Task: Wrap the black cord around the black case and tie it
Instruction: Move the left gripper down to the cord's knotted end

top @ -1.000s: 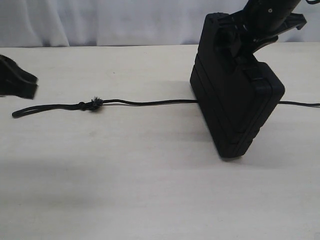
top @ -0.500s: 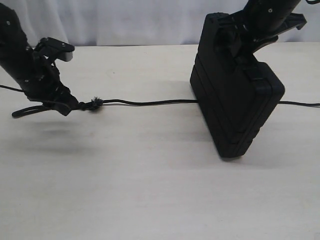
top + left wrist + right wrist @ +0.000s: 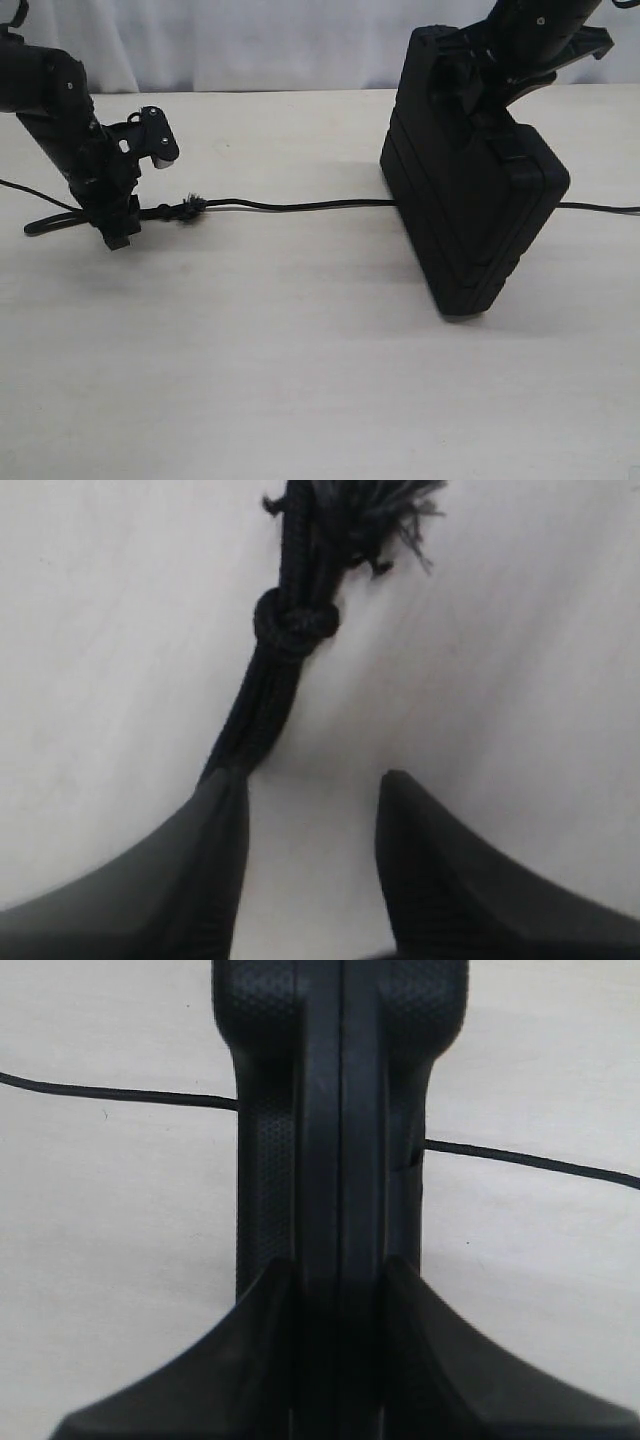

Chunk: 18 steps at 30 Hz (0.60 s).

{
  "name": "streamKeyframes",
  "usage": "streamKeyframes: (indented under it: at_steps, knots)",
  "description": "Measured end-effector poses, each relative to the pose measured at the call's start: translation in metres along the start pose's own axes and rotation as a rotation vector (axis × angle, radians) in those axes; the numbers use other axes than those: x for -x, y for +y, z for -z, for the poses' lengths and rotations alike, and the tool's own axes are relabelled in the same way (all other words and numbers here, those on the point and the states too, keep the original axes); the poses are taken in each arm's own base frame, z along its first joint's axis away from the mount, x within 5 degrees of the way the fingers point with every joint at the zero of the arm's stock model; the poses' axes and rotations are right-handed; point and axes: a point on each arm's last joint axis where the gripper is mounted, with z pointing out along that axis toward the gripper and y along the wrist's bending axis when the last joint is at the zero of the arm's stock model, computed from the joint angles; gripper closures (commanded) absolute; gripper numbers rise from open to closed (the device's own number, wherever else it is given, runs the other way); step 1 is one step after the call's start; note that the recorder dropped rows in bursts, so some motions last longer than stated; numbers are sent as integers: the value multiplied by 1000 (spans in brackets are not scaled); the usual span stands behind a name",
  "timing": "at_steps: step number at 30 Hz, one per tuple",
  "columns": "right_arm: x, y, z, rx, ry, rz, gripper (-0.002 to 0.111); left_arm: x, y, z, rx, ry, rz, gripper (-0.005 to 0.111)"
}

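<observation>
fingers of the left gripper stand well apart at nine o'clock on the pale table, with the black cord lying against one finger just short of its frayed knot. the cord runs flat toward three o'clock, meets the black case standing on edge at two o'clock, and shows again beyond it. the right gripper is clamped on the case's upper rim.
</observation>
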Motion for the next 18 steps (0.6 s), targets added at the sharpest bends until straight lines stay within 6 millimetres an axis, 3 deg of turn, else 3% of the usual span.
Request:
streamKeyframes:
  at_steps: [16,18]
  knots:
    - [0,0,0,0,0,0,104,0,5,-20,50,3,-53,68]
    - [0,0,0,0,0,0,104,0,5,-20,50,3,-53,78]
